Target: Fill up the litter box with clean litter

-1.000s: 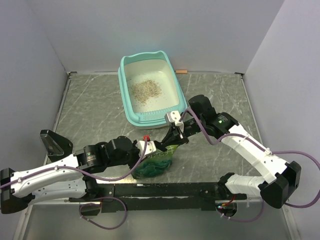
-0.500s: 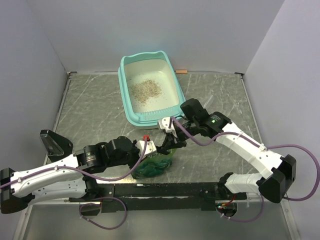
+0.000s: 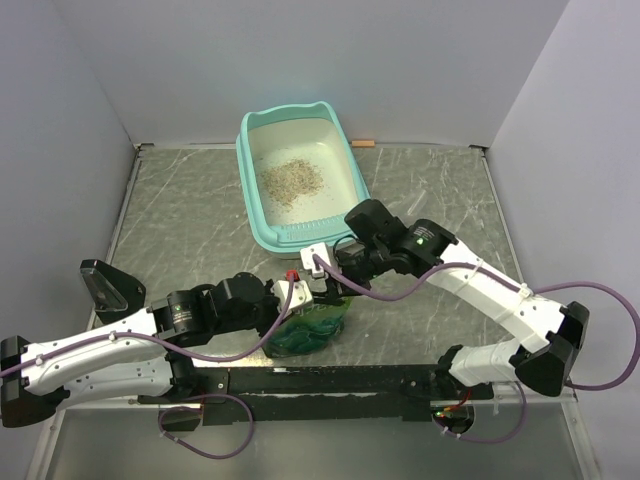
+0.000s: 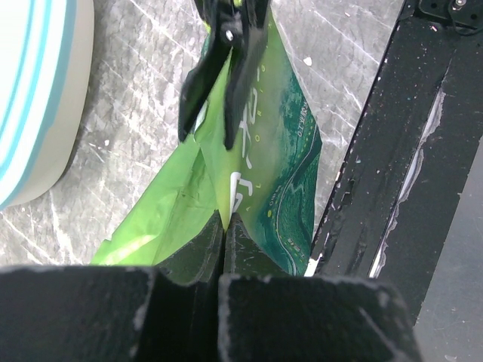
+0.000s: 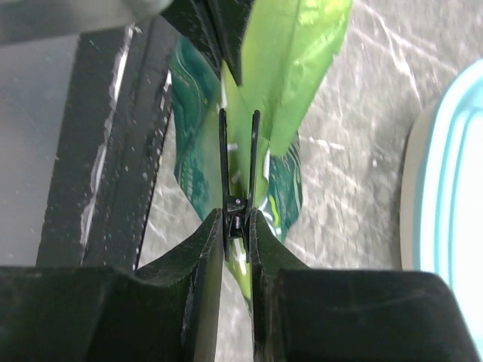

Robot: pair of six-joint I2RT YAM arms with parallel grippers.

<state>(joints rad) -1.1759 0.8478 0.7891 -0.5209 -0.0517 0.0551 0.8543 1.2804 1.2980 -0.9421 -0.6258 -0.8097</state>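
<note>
The turquoise litter box (image 3: 252, 215) stands at the back middle, with a thin patch of beige clean litter (image 3: 292, 180) on its whitish floor. Its rim also shows in the left wrist view (image 4: 41, 98) and the right wrist view (image 5: 445, 196). A glossy green bag (image 3: 312, 330) stands upright in front of the box. My left gripper (image 3: 297, 294) is shut on the bag's top edge (image 4: 225, 226). A black spring clip (image 4: 226, 68) sits on that same edge. My right gripper (image 3: 326, 276) is shut on the clip's handles (image 5: 238, 219).
A black base rail (image 3: 330, 380) runs along the near edge right in front of the bag, and it also shows in the left wrist view (image 4: 400, 151). A small orange-brown stick (image 3: 362, 143) lies by the back wall. Grey walls close in the left, right and back sides.
My right gripper has turned and come down a little, staying at the top of the bag. The left arm, bag and litter box have not moved.
</note>
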